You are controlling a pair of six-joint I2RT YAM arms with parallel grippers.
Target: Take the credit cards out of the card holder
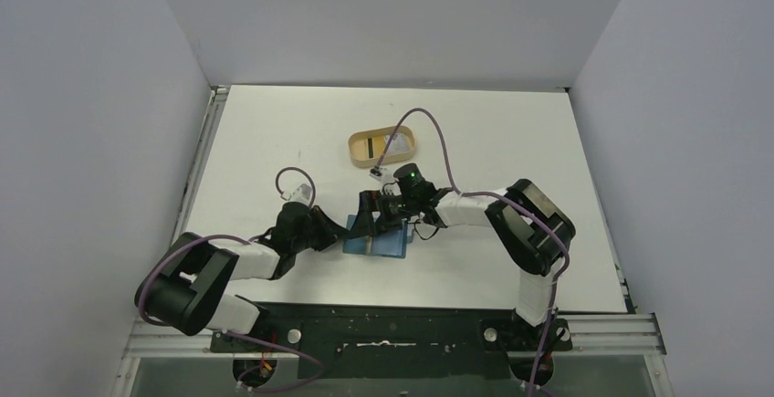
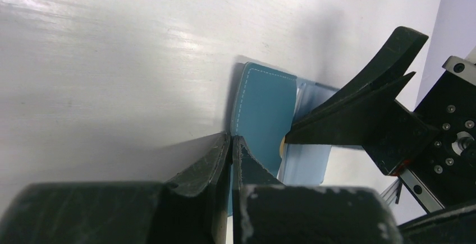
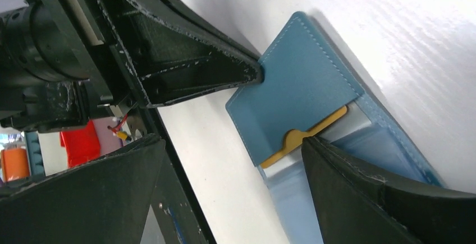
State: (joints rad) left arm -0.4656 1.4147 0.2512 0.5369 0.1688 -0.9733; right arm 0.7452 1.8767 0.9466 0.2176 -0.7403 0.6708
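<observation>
- Top external view: the card holder [image 1: 383, 246] lies open on the table [image 1: 274, 141], near the front edge and between the two arms. The tan tray [image 1: 354, 149] stands well apart, farther back.
- Same view: the left hand [image 1: 345, 230] meets the holder's left edge. The right hand [image 1: 376, 214] hangs over its far edge.
- Left wrist view: the left hand [image 2: 231, 138] is clenched, and a sliver of teal shows between its fingers. It appears to pinch the edge of the holder's flap [image 2: 264, 109].
- Same view: one finger of the right hand [image 2: 348, 122] touches down where the flap meets the pale blue pocket [image 2: 306, 168].
- Right wrist view: the right hand [image 3: 234, 141] is released, its jaws spread wide and grasping nothing. One fingertip sits just beside a yellow strip [image 3: 314, 126] that peeps out from under the flap.
- Same view: a pale edge [image 3: 356, 122] lies next to the strip. Both are likely the credit cards, housed in the pocket; other cards seem to lie in the tan tray already.
- Step in hand, as judged: get a first grip on an exposed card edge.
- Handling advice: keep the left pinch firm so the flap stays lifted and the holder cannot slide.
- Handling advice: bring the right fingers to either face of the card edge before closing. Draw the card straight out along the pocket's opening.
- Risk: closing on the flap or pocket lining together with the card, which would drag the whole holder.
</observation>
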